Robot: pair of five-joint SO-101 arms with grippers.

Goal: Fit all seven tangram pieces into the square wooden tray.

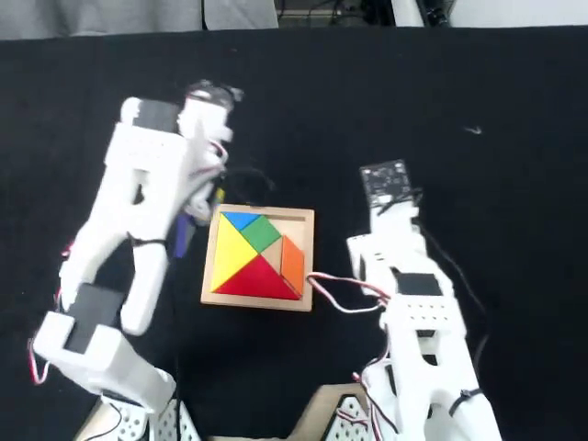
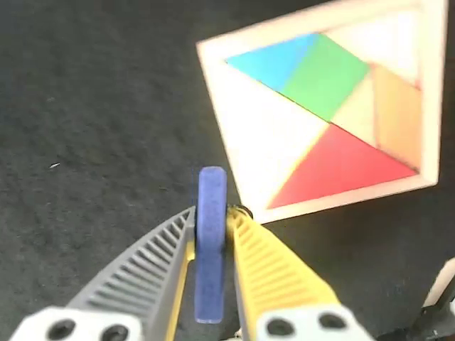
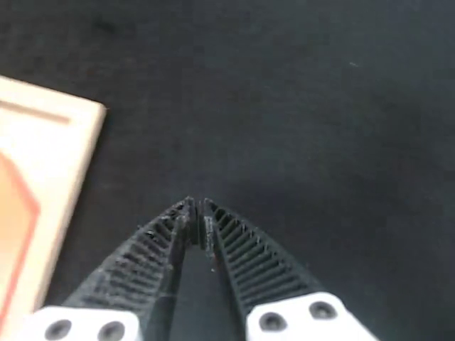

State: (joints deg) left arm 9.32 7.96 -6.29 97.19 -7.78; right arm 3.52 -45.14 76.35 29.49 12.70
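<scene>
The square wooden tray [image 1: 257, 301] lies mid-table holding blue [image 1: 239, 220], green [image 1: 262, 232], yellow [image 1: 230, 257], red [image 1: 262, 277] and orange [image 1: 292, 262] pieces; its far right corner looks pale. My left gripper [image 2: 213, 209] hovers just off the tray's left side [image 2: 341, 197], shut on a dark blue piece [image 2: 211, 241] held on edge, seen from above as the dark blue piece [image 1: 181, 236]. My right gripper [image 3: 197, 206] is shut on nothing over the black cloth, right of the tray's corner [image 3: 50, 135].
Black cloth covers the table. The left arm [image 1: 138, 211] leans in from the near left, the right arm [image 1: 413, 303] from the near right. A red and white cable [image 1: 340, 294] trails beside the tray's near right corner.
</scene>
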